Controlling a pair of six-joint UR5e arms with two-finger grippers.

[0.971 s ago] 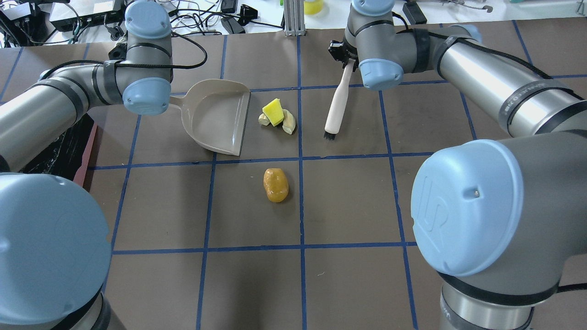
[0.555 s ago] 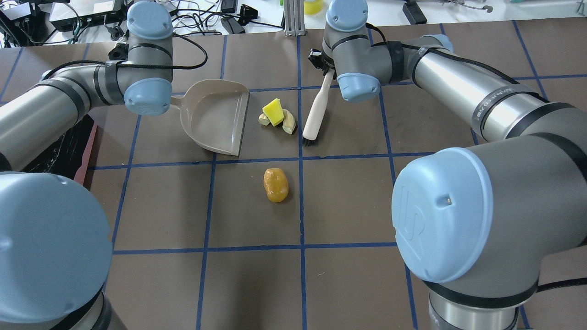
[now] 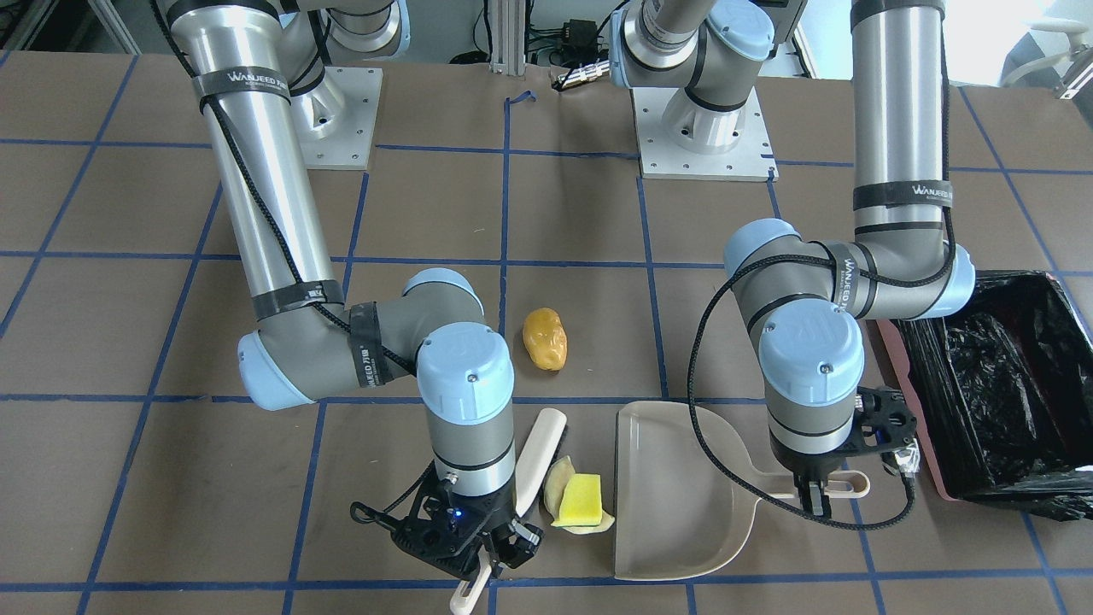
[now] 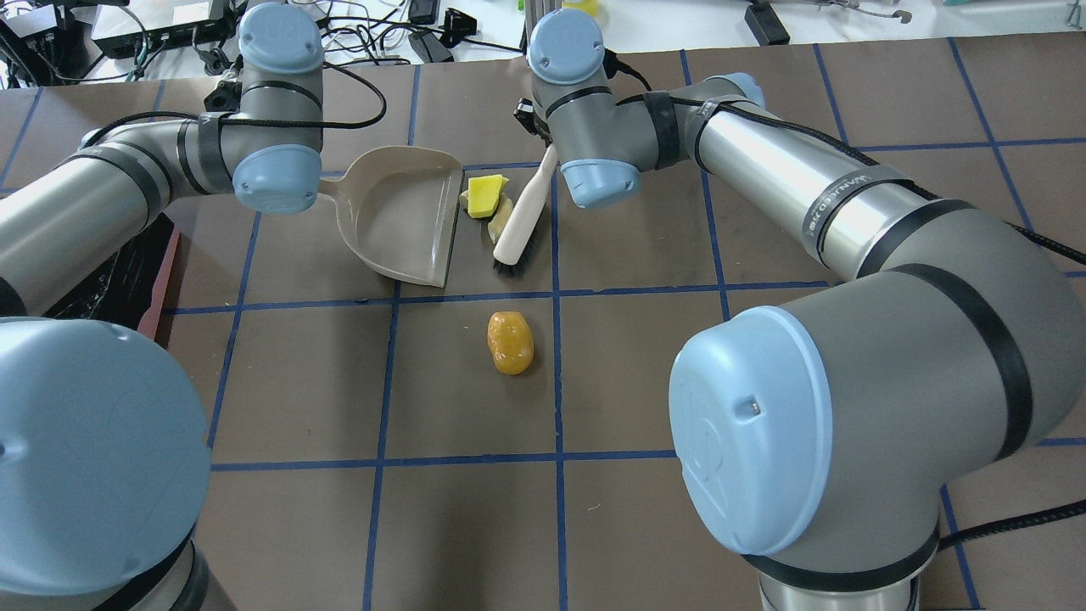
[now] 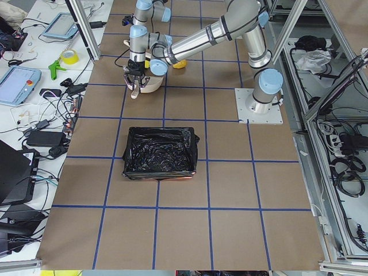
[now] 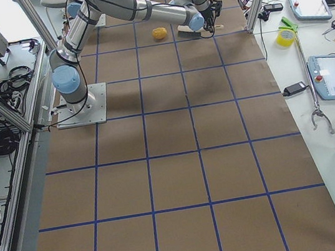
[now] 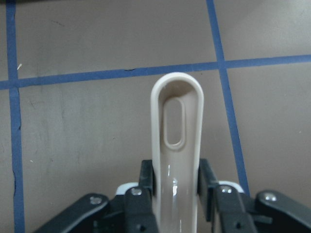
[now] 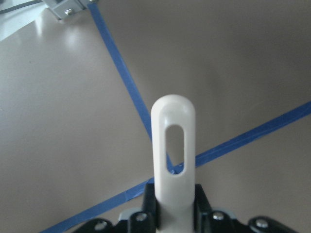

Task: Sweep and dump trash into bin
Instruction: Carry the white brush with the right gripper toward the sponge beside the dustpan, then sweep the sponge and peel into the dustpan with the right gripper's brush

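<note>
Overhead exterior view: a beige dustpan (image 4: 399, 216) is seen lying on the table (image 4: 645, 382), with its open edge turned toward the trash. A yellow sponge block (image 4: 484, 193) is found just beside this edge, and pale beige pieces (image 4: 504, 210) are partly covered by it; whether the edge is really touched cannot be told. A cream-handled brush (image 4: 519, 222) is held tilted on the other side of the pile, its dark bristles set down on the table and its side pressed against the pale pieces. The pile is thus enclosed between brush and dustpan. The yellow-brown potato-like lump (image 4: 510, 342) is left well apart, alone in the next taped square, nearer to the robot's base.

In the left wrist-mounted view the left hand (image 7: 176, 182) is shown clamped on the handle of the dustpan, one finger on each side, with the slotted end of the handle standing out beyond them. In the right wrist-mounted view the right hand (image 8: 173, 199) is likewise closed tightly on the brush handle, below its slotted end.

In the exterior front-facing view the bin (image 3: 982, 384), lined with crinkled black plastic, is seen on the table beside the left arm, near the dustpan's handle but apart from it.
</note>
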